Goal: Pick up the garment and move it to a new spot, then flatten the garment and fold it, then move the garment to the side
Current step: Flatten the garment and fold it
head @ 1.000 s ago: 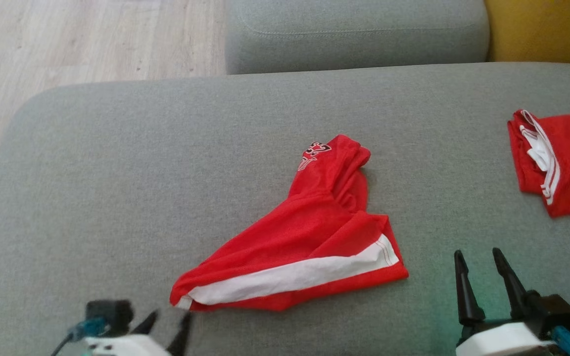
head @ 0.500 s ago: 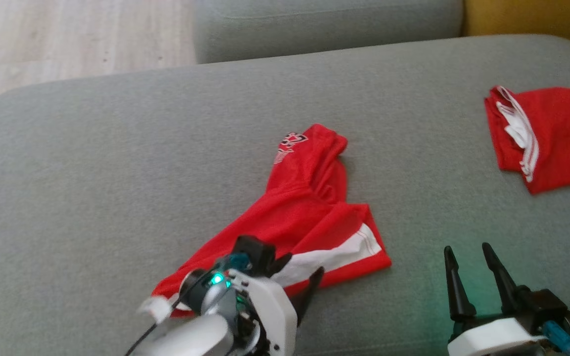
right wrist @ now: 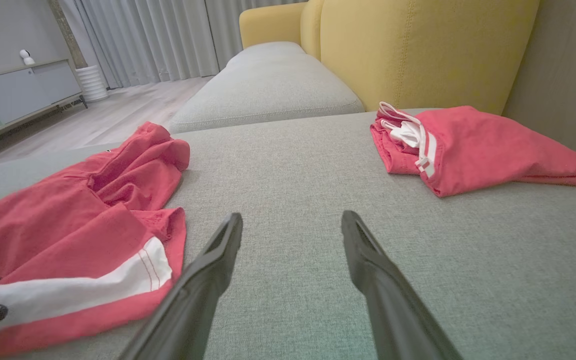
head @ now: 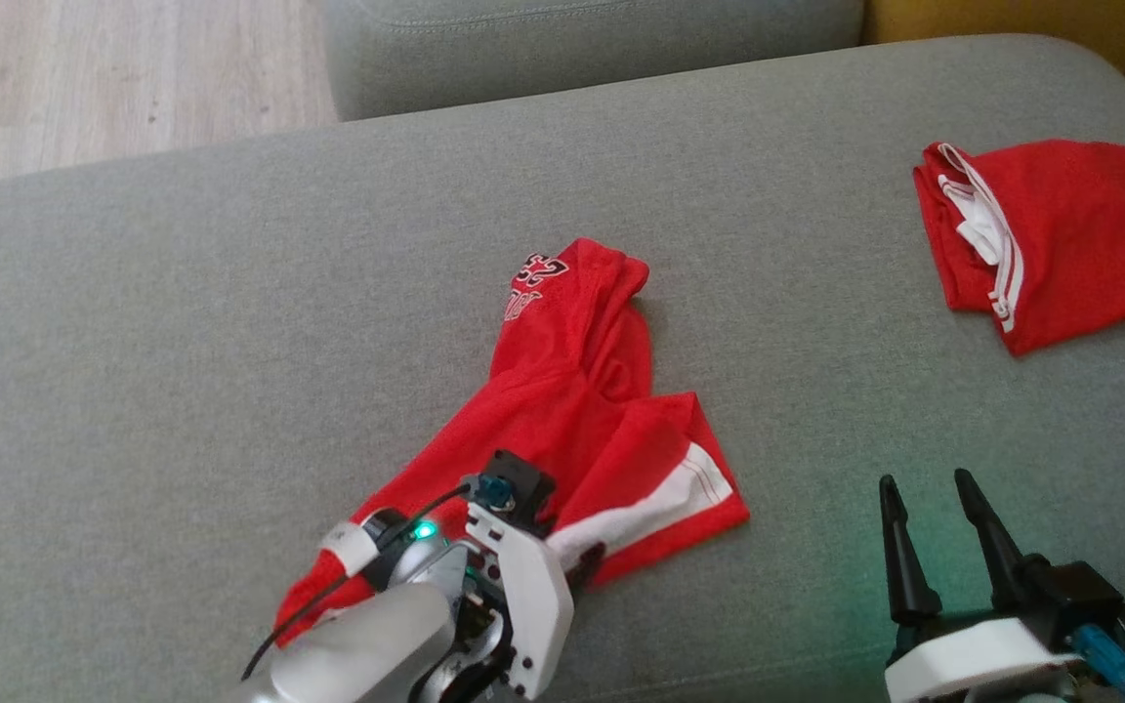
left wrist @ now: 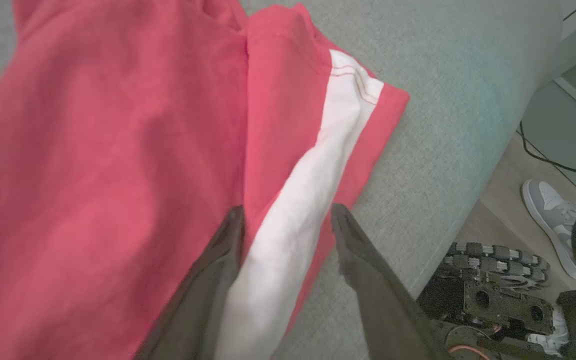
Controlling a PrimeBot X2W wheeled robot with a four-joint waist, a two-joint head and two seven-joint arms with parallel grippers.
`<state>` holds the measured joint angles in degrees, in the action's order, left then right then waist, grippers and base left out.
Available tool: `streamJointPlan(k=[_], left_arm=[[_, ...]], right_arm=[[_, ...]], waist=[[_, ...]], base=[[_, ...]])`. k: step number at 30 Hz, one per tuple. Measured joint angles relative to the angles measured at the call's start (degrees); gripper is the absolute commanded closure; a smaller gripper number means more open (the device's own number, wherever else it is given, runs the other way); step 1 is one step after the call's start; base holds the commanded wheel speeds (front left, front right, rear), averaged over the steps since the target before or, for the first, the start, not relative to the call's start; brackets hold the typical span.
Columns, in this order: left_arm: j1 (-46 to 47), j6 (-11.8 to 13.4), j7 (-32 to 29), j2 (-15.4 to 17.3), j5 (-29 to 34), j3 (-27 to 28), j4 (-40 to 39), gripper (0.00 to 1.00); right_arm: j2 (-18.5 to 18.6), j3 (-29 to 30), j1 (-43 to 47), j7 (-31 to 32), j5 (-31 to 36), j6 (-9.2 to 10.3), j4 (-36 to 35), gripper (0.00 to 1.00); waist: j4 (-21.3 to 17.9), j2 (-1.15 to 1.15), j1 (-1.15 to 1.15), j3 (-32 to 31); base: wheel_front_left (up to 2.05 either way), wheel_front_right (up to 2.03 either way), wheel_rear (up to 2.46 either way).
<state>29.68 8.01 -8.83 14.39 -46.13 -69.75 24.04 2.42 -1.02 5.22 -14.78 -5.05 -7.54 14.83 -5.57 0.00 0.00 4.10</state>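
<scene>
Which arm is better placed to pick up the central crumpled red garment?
Left: the left pincer straddles the white stripe of the garment, jaws apart; the right pincer hovers over bare cushion beside it.

Home living room: grey sofa (right wrist: 293, 165), yellow sofa (right wrist: 418, 45), curtains (right wrist: 143, 40), sideboard (right wrist: 23, 95).

White-shelled hand (head: 925, 478), dark tapered fingers (head: 899, 557)

Crumpled red garment (head: 562, 410), white side stripe, lying loosely bunched
</scene>
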Motion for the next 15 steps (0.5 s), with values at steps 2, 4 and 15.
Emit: streamJointPlan(k=[2, 4, 15], left_arm=[[0.01, -0.01, 0.00, -0.16, -0.10, 0.00, 0.22, 1.00], [0.01, 0.04, 0.25, -0.25, -0.08, -0.01, 0.12, 1.00], [-0.98, 3.12, 2.19, 0.09, 4.77, -2.46, -4.87, 0.95]], right_arm=[[0.00, 0.03, 0.00, 0.00, 0.00, 0.00, 0.02, 0.00], [0.00, 0.10, 0.01, 0.00, 0.00, 0.00, 0.03, 0.00], [0.00, 0.19, 0.02, 0.00, -0.44, 0.00, 0.01, 0.00]], waist=[[-0.04, 0.00, 0.00, -0.23], [0.03, 0.00, 0.00, -0.38], [0.62, 0.00, 0.00, -0.10]], base=[[0.00, 0.00, 0.00], [0.00, 0.00, 0.00], [0.00, 0.00, 0.00]])
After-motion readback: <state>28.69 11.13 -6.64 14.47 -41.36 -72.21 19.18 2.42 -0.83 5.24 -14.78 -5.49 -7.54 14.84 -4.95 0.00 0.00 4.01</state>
